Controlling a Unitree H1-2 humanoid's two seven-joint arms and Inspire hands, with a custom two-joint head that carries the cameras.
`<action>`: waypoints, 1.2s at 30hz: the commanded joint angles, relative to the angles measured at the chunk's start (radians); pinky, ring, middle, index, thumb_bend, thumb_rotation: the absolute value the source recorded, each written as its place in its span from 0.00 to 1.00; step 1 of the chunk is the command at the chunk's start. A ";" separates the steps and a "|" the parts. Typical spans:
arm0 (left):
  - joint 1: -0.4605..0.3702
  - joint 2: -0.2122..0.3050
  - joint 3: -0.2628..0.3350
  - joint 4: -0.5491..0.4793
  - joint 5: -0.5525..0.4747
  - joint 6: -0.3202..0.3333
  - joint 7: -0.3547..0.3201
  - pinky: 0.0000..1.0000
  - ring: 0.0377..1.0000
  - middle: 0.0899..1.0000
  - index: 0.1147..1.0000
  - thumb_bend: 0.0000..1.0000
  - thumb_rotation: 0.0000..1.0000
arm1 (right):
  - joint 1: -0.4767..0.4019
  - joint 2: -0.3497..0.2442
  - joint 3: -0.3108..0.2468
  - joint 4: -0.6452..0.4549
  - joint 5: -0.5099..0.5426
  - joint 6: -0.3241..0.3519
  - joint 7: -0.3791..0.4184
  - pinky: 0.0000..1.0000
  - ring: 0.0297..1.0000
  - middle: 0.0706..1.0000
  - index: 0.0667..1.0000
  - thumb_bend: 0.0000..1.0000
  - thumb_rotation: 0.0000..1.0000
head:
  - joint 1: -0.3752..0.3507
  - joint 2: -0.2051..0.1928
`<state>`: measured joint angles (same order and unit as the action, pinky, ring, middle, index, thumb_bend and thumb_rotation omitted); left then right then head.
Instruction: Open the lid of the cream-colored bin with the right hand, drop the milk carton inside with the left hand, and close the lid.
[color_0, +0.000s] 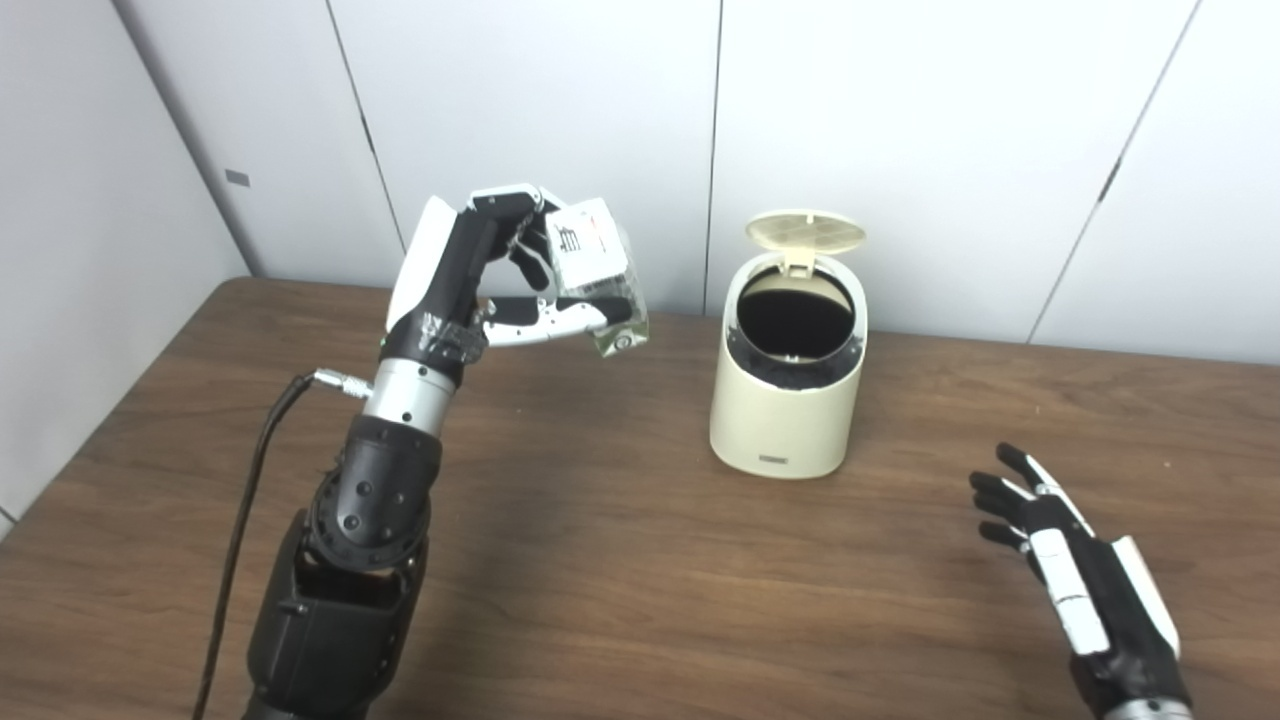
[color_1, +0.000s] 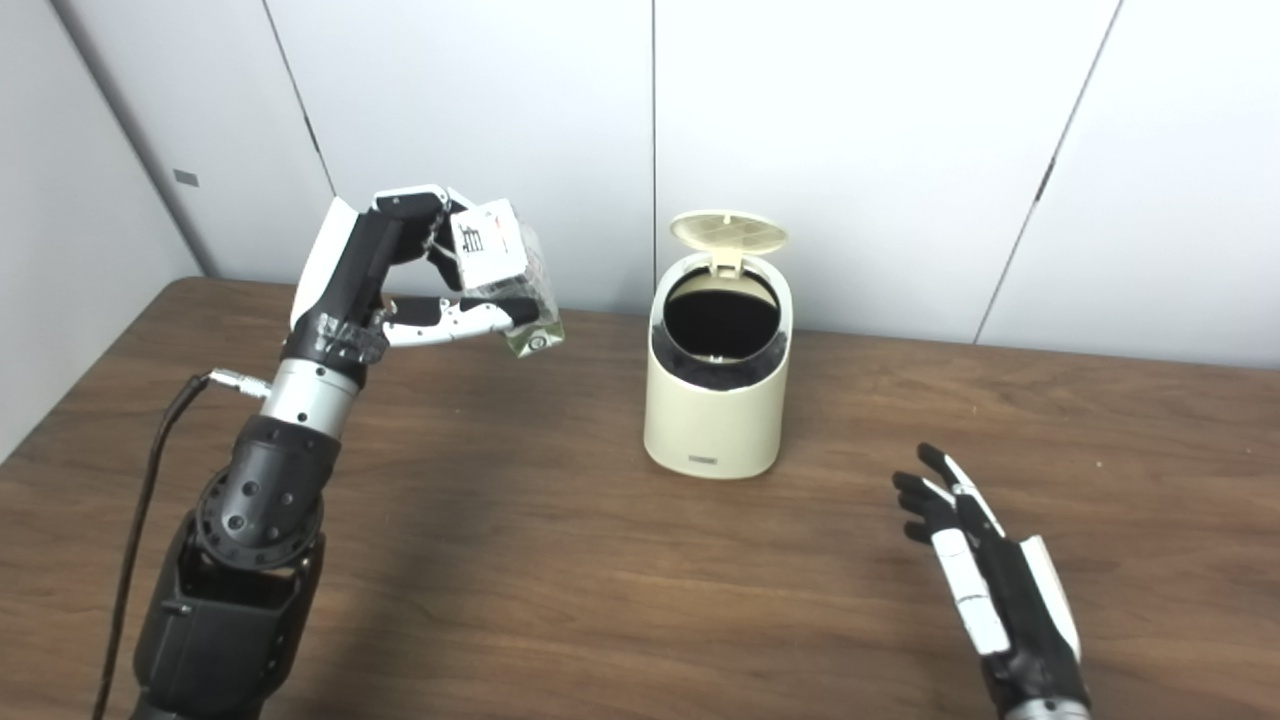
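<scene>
The cream-colored bin (color_0: 785, 400) stands on the brown table, right of centre. Its lid (color_0: 805, 231) is flipped up at the back and the dark inside shows. My left hand (color_0: 480, 280) is raised high to the left of the bin and is shut on the milk carton (color_0: 598, 275), a small white carton held tilted in the air, well apart from the bin's opening. My right hand (color_0: 1060, 560) is open and empty, low over the table to the right and in front of the bin.
The wooden table (color_0: 640, 560) ends at white wall panels behind and a wall on the left. A black cable (color_0: 245, 500) hangs from my left forearm.
</scene>
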<state>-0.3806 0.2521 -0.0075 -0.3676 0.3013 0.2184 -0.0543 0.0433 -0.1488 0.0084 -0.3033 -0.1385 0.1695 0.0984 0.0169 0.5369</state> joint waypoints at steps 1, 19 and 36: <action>-0.065 0.005 -0.005 -0.027 0.010 -0.066 0.010 0.36 0.44 0.45 0.40 0.48 0.00 | -0.016 0.003 0.004 -0.021 -0.015 -0.047 -0.020 0.78 0.83 0.83 0.90 0.50 1.00 | -0.017 0.004; -0.159 -0.116 -0.060 0.237 0.125 -0.342 0.134 0.34 0.43 0.46 0.41 0.48 0.00 | -0.034 0.036 0.042 -0.010 -0.094 -0.043 -0.056 0.75 0.83 0.83 0.90 0.51 1.00 | -0.098 0.003; -0.270 -0.156 -0.078 0.547 0.148 -0.547 0.231 0.35 0.42 0.44 0.41 0.48 0.00 | -0.039 0.063 0.046 -0.008 -0.098 -0.041 -0.067 0.75 0.82 0.83 0.90 0.51 1.00 | -0.117 0.005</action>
<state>-0.5797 0.0956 -0.0918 0.1982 0.4563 -0.2703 0.1423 0.0306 -0.0873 0.0546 -0.2898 -0.2400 0.1667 0.0435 -0.0997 0.5415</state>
